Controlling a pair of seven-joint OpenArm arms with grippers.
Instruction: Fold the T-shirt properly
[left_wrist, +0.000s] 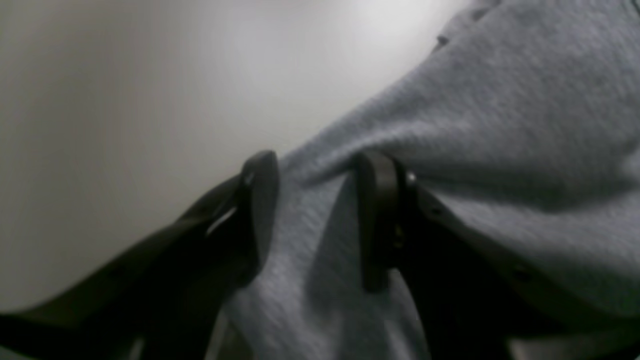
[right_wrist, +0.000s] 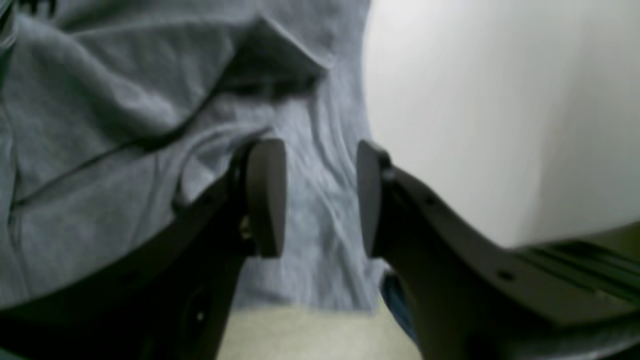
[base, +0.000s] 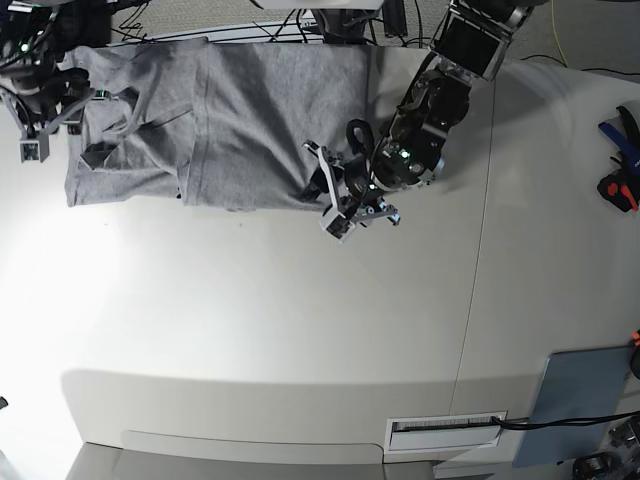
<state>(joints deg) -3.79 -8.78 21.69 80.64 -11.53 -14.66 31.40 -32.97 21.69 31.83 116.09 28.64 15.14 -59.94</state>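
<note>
Right hand, far left of the base view, sits at the left end of the T-shirt. Wrist view: right hand has its fingers parted at a medium gap with grey cloth running between them, not pinched. Left finger rests over rumpled folds, the other finger lies at the cloth's edge where the bare white desk begins. Folded flap with a dark seam lies beyond and left of the fingertips. Blur hides whether the pads press on the fabric.

T-shirt spreads grey across the upper left of the desk, plain side up, left part creased and doubled, right part smoother; it lies between the two hands.

Left hand is at the T-shirt's lower right corner in the base view. Wrist view: left hand is also parted at a medium gap, T-shirt cloth draped between and past the fingers, a raised ridge of fabric just beyond the tips. One finger is over bare desk, the other is on the cloth. Not gripping as far as the blur lets me see.

Red and blue tools lie well off to the outer side of the left hand, at the desk edge.
</note>
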